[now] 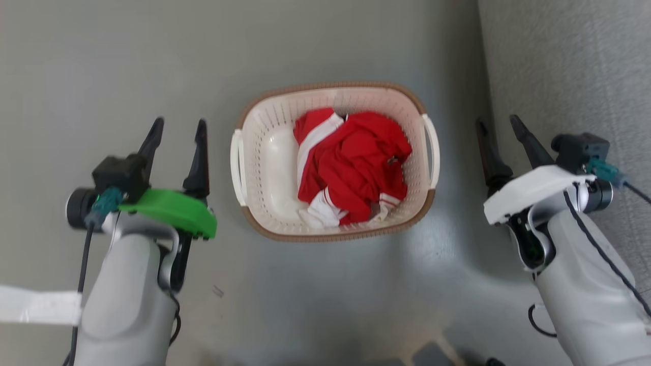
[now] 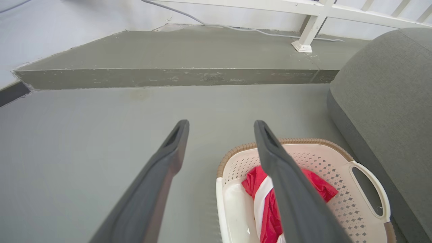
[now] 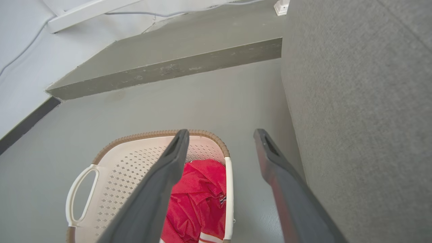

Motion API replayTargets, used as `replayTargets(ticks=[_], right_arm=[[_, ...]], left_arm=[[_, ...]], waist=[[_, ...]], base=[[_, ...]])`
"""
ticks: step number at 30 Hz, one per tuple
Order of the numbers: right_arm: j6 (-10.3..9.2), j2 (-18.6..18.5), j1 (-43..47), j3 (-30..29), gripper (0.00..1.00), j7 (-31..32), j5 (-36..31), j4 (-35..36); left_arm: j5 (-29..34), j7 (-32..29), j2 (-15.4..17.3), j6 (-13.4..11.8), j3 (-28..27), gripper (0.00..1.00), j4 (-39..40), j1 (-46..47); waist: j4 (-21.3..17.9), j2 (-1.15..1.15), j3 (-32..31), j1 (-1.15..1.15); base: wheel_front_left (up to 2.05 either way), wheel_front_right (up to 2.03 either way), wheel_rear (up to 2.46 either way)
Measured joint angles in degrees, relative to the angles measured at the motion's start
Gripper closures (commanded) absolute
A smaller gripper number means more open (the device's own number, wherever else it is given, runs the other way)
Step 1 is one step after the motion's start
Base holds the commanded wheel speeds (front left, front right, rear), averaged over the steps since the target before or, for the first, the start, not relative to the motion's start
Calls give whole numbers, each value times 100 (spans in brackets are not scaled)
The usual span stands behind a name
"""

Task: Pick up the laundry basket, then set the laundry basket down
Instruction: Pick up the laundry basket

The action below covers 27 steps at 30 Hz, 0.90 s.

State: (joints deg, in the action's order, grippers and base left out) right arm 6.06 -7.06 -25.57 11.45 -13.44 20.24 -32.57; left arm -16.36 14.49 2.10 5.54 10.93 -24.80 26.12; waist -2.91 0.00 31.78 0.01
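Observation:
The laundry basket, cream-white and perforated with a brown woven-look rim, stands on the grey floor between my arms. A red and white garment lies crumpled inside it. White loop handles sit on its left and right sides. My left gripper is open, to the left of the basket and apart from it. My right gripper is open, to the right of the basket and apart from it. The left wrist view has the basket low on the right, behind my left gripper. The right wrist view has the basket low on the left, beside my right gripper.
A grey upholstered sofa runs close along the right, next to my right arm. Ahead, a raised concrete step crosses the floor, with a white frame leg and a cable on it. A white strip lies at the lower left.

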Motion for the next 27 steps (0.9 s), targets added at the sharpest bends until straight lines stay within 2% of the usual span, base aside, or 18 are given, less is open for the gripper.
replayTargets(ticks=[7,12,17,27], right_arm=[[45,16,-620,69,0,214,14,-571],[47,53,-1018,167,0,414,44,-967],[48,125,-1388,264,0,555,43,-1305],[51,189,-2014,438,0,646,43,-1842]], left_arm=[[-99,-82,-25,9,185,0,-575,633],[-464,-191,-37,51,281,0,-977,1020],[-546,-261,-48,51,400,0,-1369,1419],[-892,-364,-60,58,761,0,-2023,1987]], waist=[[-15,0,577,0],[-17,0,990,0],[-17,0,1381,0],[26,0,2031,0]], base=[[0,0,0],[0,0,0],[0,0,0],[0,0,0]])
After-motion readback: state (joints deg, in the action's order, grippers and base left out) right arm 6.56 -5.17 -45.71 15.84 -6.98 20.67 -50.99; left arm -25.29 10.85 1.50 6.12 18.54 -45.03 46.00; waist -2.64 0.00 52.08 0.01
